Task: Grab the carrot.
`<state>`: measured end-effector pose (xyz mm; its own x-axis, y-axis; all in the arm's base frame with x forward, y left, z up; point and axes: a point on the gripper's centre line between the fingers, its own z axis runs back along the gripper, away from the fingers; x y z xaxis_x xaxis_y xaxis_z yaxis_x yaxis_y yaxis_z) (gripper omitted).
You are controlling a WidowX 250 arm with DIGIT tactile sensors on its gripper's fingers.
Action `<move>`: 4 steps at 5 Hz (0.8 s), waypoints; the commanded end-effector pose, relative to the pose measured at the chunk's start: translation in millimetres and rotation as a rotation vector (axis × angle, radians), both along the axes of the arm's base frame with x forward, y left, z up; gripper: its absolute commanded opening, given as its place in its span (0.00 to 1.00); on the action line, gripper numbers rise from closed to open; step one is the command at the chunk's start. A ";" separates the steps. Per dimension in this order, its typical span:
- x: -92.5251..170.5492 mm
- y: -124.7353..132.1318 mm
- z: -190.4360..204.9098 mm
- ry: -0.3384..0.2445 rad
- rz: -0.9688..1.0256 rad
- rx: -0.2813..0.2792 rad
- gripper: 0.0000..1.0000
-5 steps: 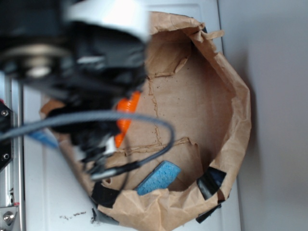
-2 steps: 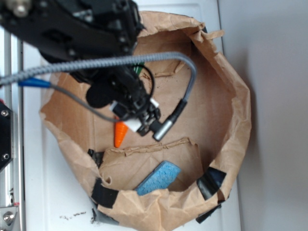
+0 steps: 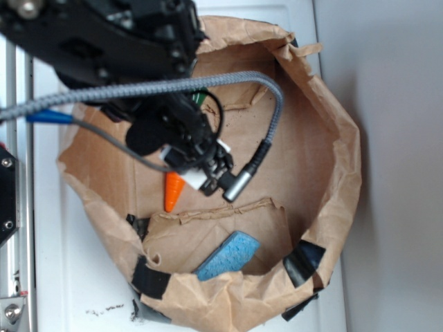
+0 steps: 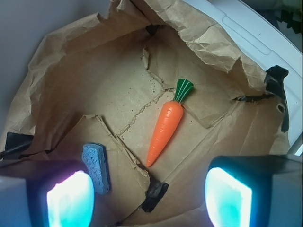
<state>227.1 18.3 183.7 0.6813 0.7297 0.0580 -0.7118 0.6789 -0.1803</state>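
From my remote station, the exterior view is dominated by the black robot arm with its grey braided cable, which cover most of the upper left of the crumpled brown paper bag lying open on the white desk. In that view I see only the pointed orange tip of the glossy bright-orange toy carrot, with a sliver of its green top showing above the arm; the rest is hidden behind the gripper, whose opening I cannot judge from there. The wrist view shows what the exterior view hides: the whole carrot, a long tapering cone with a short dark-green, pale-striped stem top, lying flat on the creased floor of the bag, stem toward the far wall and tip toward the camera. The two fingers appear at the lower corners of that view, set wide apart and holding nothing, with the carrot between them and farther out, not touched. Nothing lies over the carrot. The blue rectangular sponge lies on the bag floor to one side of the carrot, well apart from it, close to one finger. Black tape patches hold the bag's torn rim.
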 end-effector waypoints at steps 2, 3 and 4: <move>18.2 13.5 -62.9 -0.035 0.060 0.105 1.00; 31.2 22.2 -92.3 -0.027 0.083 0.108 1.00; 39.2 29.5 -122.3 0.003 0.074 0.108 1.00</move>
